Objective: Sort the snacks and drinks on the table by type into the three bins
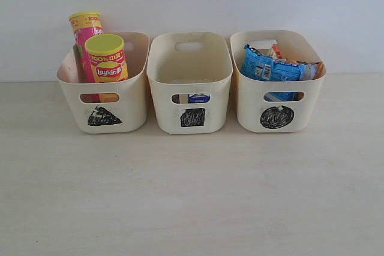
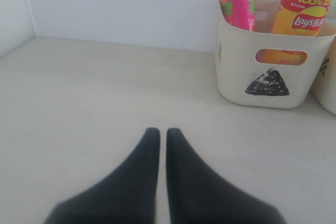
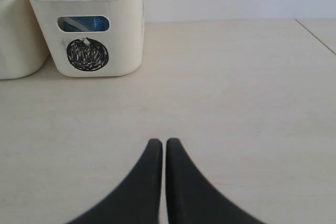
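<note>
pale table [image 1: 192,196] holds three cream bins [image 1: 163,109] scribbled triangle, square, circle.

Cream on the triangle bin [image 1: 135,88], square bin [image 1: 217,106] and circle bin [image 1: 249,106], with black scribbled marks. Pale beige, faintly grained, on the worktop [image 1: 192,196]. Yellow-green lids on the pink Lay's tube [image 1: 90,31] and yellow-red Lay's tube [image 1: 108,64]. Blue on the crinkly bag [image 1: 267,69], orange on the second bag [image 1: 276,50]. Blue and white on the carton [image 1: 198,98]. Black on left hand [image 2: 163,132] and right hand [image 3: 164,142].
</note>
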Controlling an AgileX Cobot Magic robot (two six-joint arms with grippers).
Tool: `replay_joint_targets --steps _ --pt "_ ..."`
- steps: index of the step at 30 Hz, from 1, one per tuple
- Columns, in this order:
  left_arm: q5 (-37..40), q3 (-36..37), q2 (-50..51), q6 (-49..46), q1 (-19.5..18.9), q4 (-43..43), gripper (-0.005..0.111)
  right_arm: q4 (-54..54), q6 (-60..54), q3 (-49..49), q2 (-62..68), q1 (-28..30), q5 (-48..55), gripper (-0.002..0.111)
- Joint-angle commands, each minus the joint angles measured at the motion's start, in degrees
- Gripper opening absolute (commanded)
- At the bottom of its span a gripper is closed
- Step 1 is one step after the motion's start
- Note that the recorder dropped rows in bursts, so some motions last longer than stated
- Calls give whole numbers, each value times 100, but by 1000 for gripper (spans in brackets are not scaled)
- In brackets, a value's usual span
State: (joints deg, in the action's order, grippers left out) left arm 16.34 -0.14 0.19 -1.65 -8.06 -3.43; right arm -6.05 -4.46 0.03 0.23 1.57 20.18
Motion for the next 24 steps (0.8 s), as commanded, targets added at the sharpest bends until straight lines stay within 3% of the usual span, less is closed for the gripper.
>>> replay_joint_targets --steps 1,6,11,13,24 --pt "5 14 -19 -23 -22 -18 4 37 -37 -3 -23 19 -23 0" --pt "5 14 -19 -23 17 -18 4 37 -37 -3 -23 19 -23 0" --pt "5 14 -19 -23 735 -18 4 37 -37 -3 -23 19 -23 0" --pt "5 14 -19 -23 856 -18 4 37 -37 -3 -23 19 -23 0" --pt "5 14 -19 -23 861 -18 4 37 -37 -3 -23 19 -23 0"
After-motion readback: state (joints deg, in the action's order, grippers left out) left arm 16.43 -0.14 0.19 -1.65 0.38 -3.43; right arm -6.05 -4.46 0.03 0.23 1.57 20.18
